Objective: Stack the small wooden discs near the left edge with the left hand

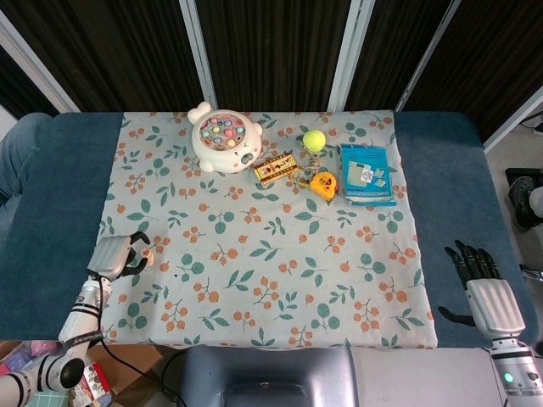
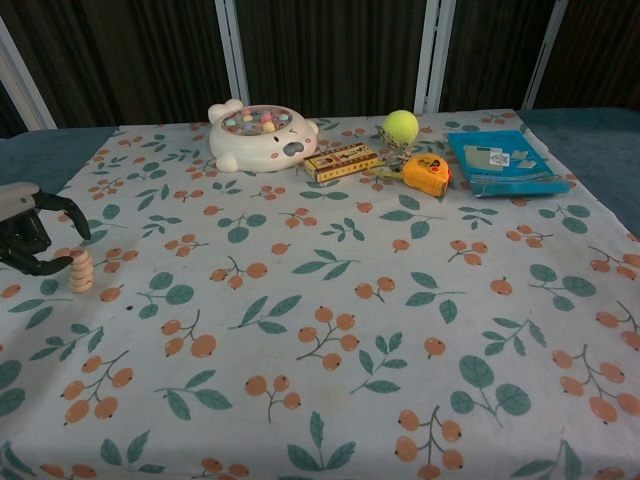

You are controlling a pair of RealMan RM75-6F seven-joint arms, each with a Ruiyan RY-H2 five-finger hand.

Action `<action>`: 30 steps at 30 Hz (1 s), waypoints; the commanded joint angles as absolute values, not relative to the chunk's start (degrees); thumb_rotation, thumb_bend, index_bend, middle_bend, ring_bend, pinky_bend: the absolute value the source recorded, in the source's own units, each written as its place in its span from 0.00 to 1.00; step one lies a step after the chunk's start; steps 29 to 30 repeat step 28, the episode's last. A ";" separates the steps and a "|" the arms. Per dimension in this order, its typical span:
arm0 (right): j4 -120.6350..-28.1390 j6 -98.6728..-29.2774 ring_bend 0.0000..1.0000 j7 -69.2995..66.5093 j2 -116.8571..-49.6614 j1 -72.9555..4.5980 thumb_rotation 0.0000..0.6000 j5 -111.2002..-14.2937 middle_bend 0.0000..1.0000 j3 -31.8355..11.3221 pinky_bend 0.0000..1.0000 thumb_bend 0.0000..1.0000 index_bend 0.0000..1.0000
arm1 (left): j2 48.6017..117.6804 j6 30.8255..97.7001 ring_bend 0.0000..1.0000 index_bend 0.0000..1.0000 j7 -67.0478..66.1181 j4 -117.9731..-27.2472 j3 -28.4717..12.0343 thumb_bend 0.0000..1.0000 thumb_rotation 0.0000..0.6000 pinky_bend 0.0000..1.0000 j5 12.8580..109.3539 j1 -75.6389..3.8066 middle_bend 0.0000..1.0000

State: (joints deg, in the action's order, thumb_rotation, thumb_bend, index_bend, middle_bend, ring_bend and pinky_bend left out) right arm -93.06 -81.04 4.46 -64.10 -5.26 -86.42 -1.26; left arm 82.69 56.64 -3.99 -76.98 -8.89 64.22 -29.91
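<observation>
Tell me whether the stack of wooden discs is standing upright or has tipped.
Upright: the wooden discs sit one on another in a straight column on the tablecloth, with the left hand open beside it, not touching.

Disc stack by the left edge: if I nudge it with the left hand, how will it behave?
The disc stack stands tall and narrow on soft cloth, so it would probably topple rather than slide. The small wooden pieces look light; loose ones may roll. The left hand sits open just beside it.

Head view looks steeply down; chest view faces low across the same tablecloth (image 2: 330,290).
</observation>
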 commanded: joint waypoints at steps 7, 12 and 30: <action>-93.24 -81.36 0.00 4.63 -63.90 -4.97 1.00 -86.68 0.00 -1.00 0.00 0.15 0.00 | 76.59 66.57 0.88 0.29 7.78 -84.57 -8.05 0.38 1.00 0.94 74.46 -24.65 0.88; -93.92 -81.53 0.00 5.83 -63.65 -4.53 1.00 -86.65 0.00 -0.58 0.00 0.15 0.00 | 72.77 85.17 0.09 0.15 19.52 -84.38 -3.12 0.40 1.00 0.21 88.60 -15.46 0.18; -95.58 -81.63 0.00 8.01 -63.41 -4.22 1.00 -87.20 0.00 -0.04 0.00 0.15 0.00 | 66.09 93.32 0.00 0.06 24.74 -80.81 6.10 0.40 1.00 0.00 100.36 -8.66 0.06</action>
